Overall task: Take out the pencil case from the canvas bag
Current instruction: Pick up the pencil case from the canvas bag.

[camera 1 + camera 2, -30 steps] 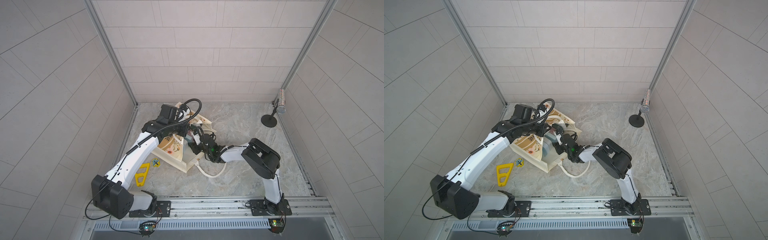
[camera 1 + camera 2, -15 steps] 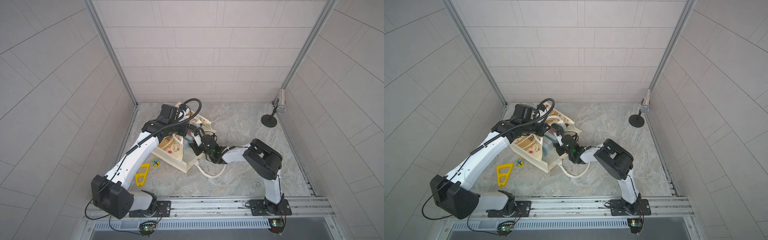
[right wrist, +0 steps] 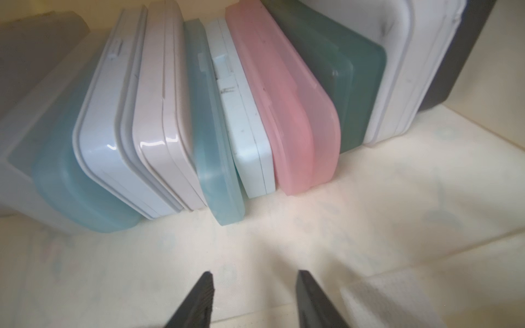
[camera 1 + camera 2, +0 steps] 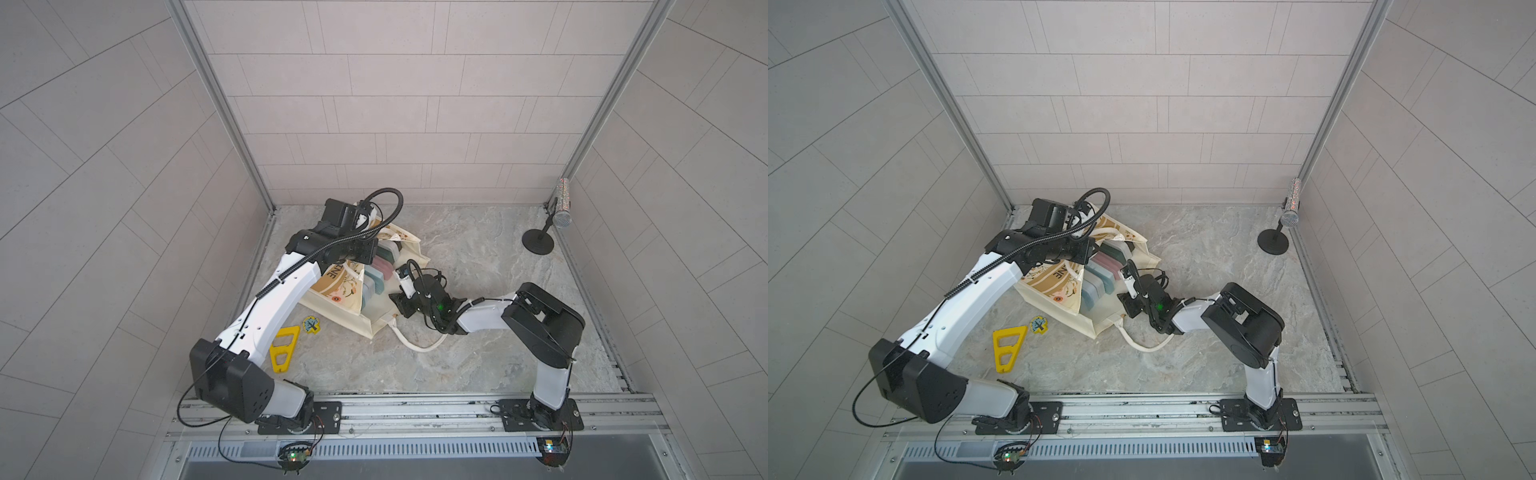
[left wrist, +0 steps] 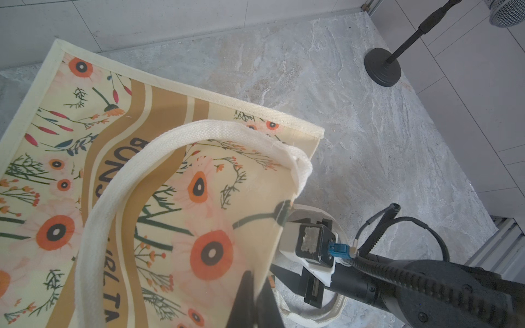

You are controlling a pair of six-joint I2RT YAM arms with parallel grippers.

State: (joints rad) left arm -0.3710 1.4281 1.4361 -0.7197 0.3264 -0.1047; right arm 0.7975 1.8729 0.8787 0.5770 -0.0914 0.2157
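On the marbled tabletop, toward the back-left corner of the cell, the canvas bag (image 4: 340,291) is lying on its side, its printed face turned up and its mouth opening toward the right arm. The left gripper (image 5: 255,298) is reaching over from above and pinching the upper rim of that mouth, its dark fingers (image 5: 243,301) clenched tight with the flowered fabric caught between them. One white rope handle (image 5: 170,136) is arching across the printed face, while the second handle (image 4: 419,343) is trailing out on the tabletop near the right arm's wrist.

Inside the bag the pencil cases (image 3: 247,127) are standing on edge in a tight row, leaning against one another: translucent blue, white, pale beige, teal, white, a pink case (image 3: 287,113), dark green, white and dark grey. The right gripper (image 3: 254,277) is sitting at the mouth of the bag, facing that row, its jaws standing apart and gripping nothing, its tips short of the cases over the cream lining.

Beside the bag, near the left arm, a yellow triangular frame (image 4: 286,332) and a small round badge (image 4: 311,324) are lying flat, and a microphone on a black stand (image 4: 538,242) is standing well apart in the back-right corner.
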